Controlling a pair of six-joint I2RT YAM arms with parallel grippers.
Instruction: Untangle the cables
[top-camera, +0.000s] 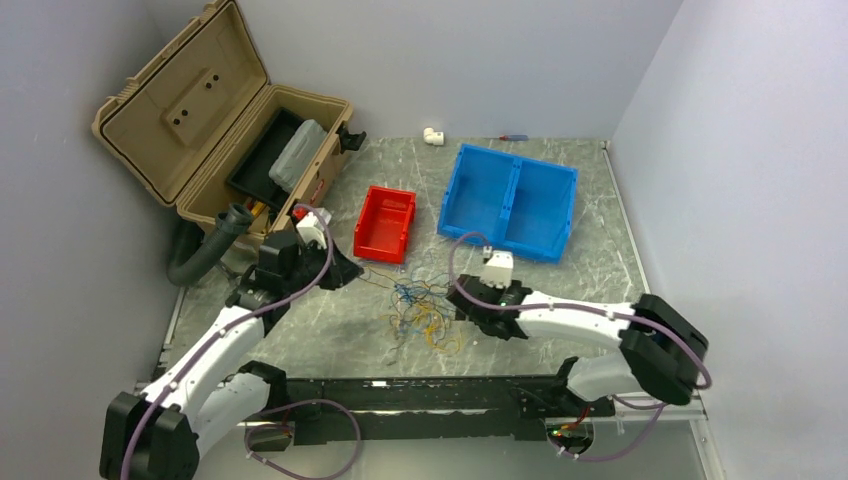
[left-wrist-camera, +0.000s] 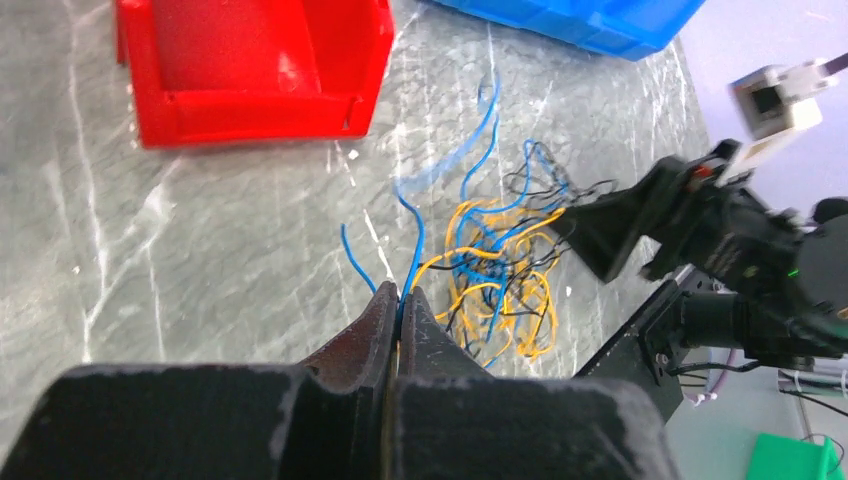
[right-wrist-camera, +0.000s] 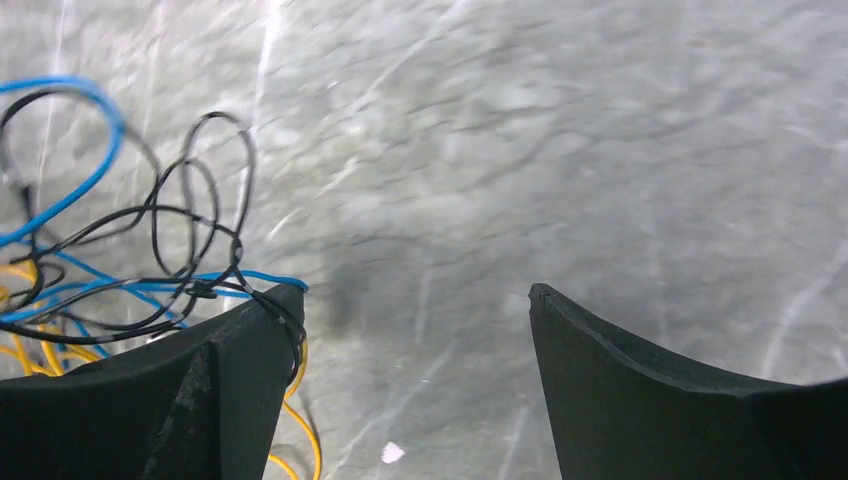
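Observation:
The cables (top-camera: 424, 306) lie in a loose tangle of yellow-orange, blue and black wires on the grey marbled table, between the two grippers. My left gripper (top-camera: 345, 270) sits to the tangle's left. In the left wrist view it (left-wrist-camera: 402, 296) is shut on a thin blue wire (left-wrist-camera: 412, 250) that runs back into the tangle (left-wrist-camera: 500, 270). My right gripper (top-camera: 478, 300) is at the tangle's right edge. In the right wrist view it (right-wrist-camera: 412, 296) is open, low over bare table, with a black wire looped over its left fingertip (right-wrist-camera: 280, 305) and the cables (right-wrist-camera: 120, 270) to its left.
A red bin (top-camera: 386, 222) and a blue two-part bin (top-camera: 510, 200) stand behind the tangle. An open tan toolbox (top-camera: 220, 120) is at the back left. A white fitting (top-camera: 432, 135) lies at the back wall. A black rail (top-camera: 420, 395) runs along the near edge.

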